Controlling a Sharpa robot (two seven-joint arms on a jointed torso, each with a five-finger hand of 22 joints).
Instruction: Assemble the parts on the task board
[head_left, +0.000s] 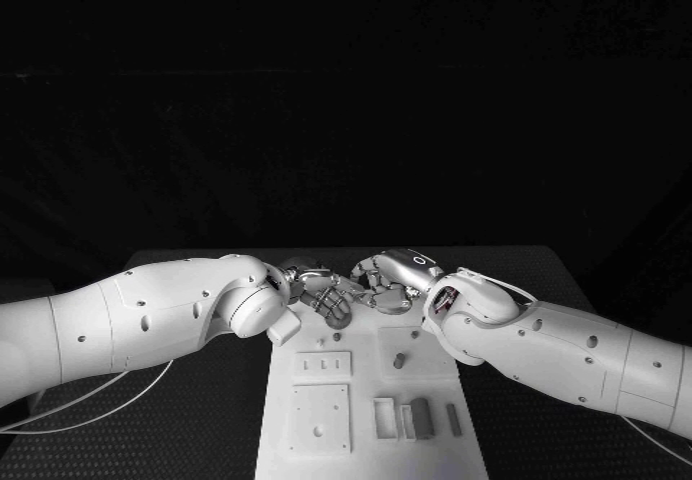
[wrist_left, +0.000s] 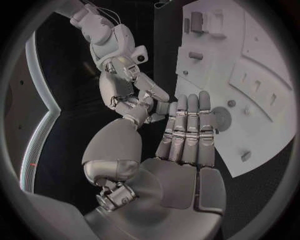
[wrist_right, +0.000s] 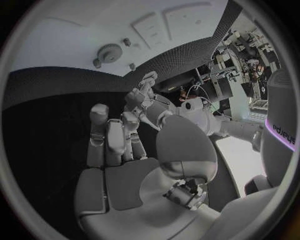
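The white task board (head_left: 433, 460) runs down the middle of the table. My left hand (head_left: 325, 298) and right hand (head_left: 389, 282) meet fingertip to fingertip over its far end. In the left wrist view the left hand (wrist_left: 187, 137) lies flat with its fingers straight and nothing in it, above a round gear (wrist_left: 222, 118) on the board (wrist_left: 262, 60). The right hand (wrist_left: 128, 95) faces it. In the right wrist view the right hand (wrist_right: 115, 142) has its fingers and thumb apart, holding a small part, beside the gear (wrist_right: 112, 51). A dark grey block (head_left: 421, 415) stands at the near end.
A short peg (head_left: 400, 360) stands mid-board, and a thin bar (head_left: 453, 418) lies beside the block. Raised white plates (head_left: 322, 366) with slots sit on the board's left half. Small pegs (wrist_right: 97, 63) stand near the gear. White cables (head_left: 87, 405) trail over the black table at the left.
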